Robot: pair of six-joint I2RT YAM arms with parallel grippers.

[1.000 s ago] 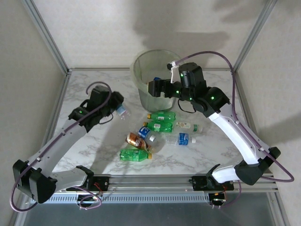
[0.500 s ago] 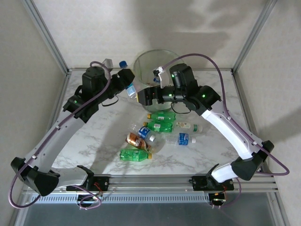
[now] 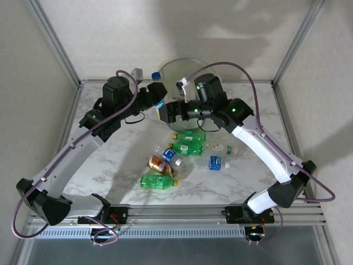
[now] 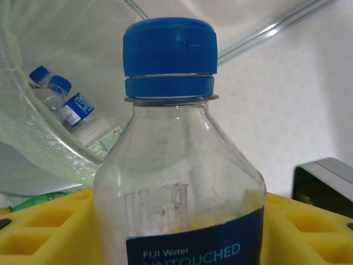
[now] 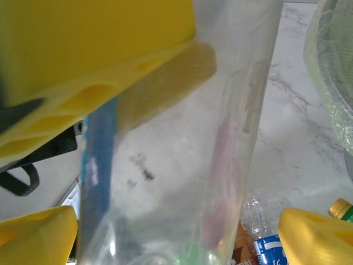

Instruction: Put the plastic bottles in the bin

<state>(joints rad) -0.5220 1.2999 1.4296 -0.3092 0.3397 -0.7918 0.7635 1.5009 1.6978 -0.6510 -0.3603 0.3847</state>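
My left pincer (image 3: 151, 101) is clamped on the body of a clear Fiji water bottle (image 4: 176, 165), whose blue cap (image 4: 169, 55) points away from the wrist. The bin (image 3: 190, 59) sits just ahead of this pincer, past the cap. Through its pale green liner (image 4: 33, 138) I can see blue-capped bottles (image 4: 66, 102) already lying inside.

My right pincer (image 3: 164, 112) is spread wide and crowds the same bottle. From its wrist camera the clear body stands between its yellow fingers (image 5: 314, 237), with gaps on either side, so I judge it is not gripping.

I think the job now is to get the bottle over the rim cleanly. I would keep the right pincer at the bottle and close it on the body first. Then I would push the left pincer forward until the whole bottle is above the liner, tip the cap downward and only then open.

The loose bottles (image 3: 187, 144) on the marble table (image 3: 110, 160), below both pincers, can wait.
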